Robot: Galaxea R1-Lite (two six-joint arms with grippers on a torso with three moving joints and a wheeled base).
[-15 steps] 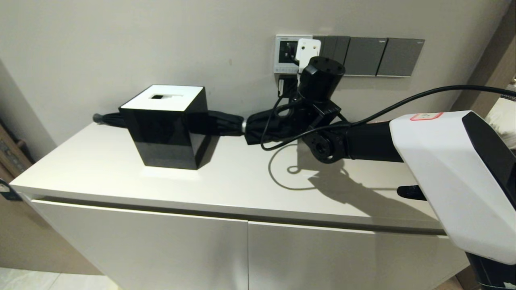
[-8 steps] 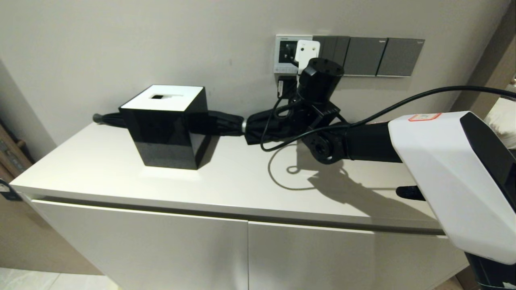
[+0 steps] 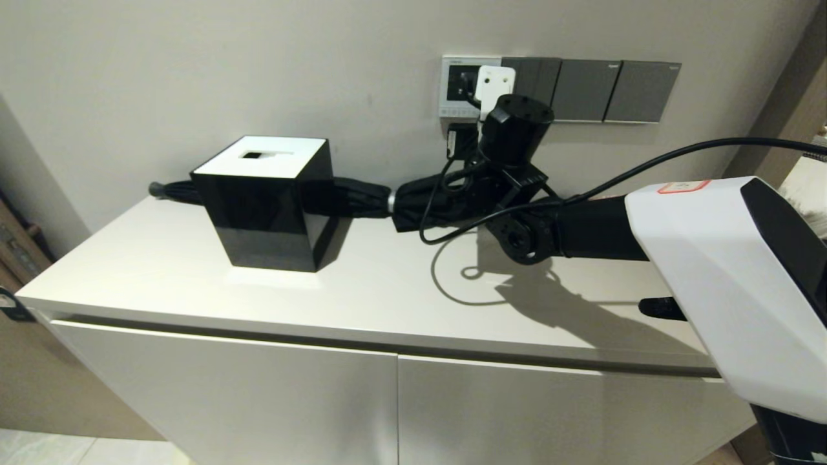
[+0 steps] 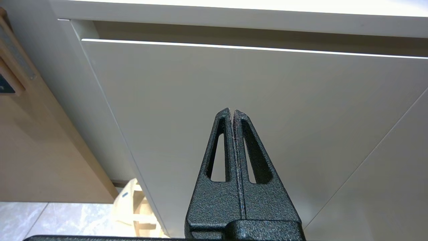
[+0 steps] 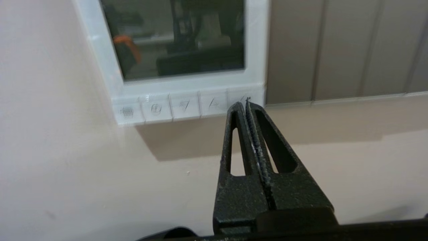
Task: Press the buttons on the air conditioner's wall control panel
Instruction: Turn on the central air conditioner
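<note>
The white-framed control panel (image 5: pixel 187 83) with a dark LCD screen hangs on the wall; in the head view (image 3: pixel 452 84) my right wrist partly covers it. The row of small light grey buttons (image 5: pixel 170 107) runs along its bottom edge. My right gripper (image 5: pixel 246 103) is shut, and its tips are at the button at the end of the row beside the dark grey plates. My left gripper (image 4: pixel 232 110) is shut and empty, parked low in front of the cabinet door, out of the head view.
Dark grey switch plates (image 3: pixel 607 90) sit right of the panel. On the white cabinet top (image 3: pixel 362 290) stand a black tissue box (image 3: pixel 265 206) and a folded black umbrella (image 3: pixel 362 197) along the wall. My right arm (image 3: pixel 711 271) reaches over the top's right side.
My right wrist has shifted very slightly to the right at the panel's bottom edge. Nothing else has moved.
</note>
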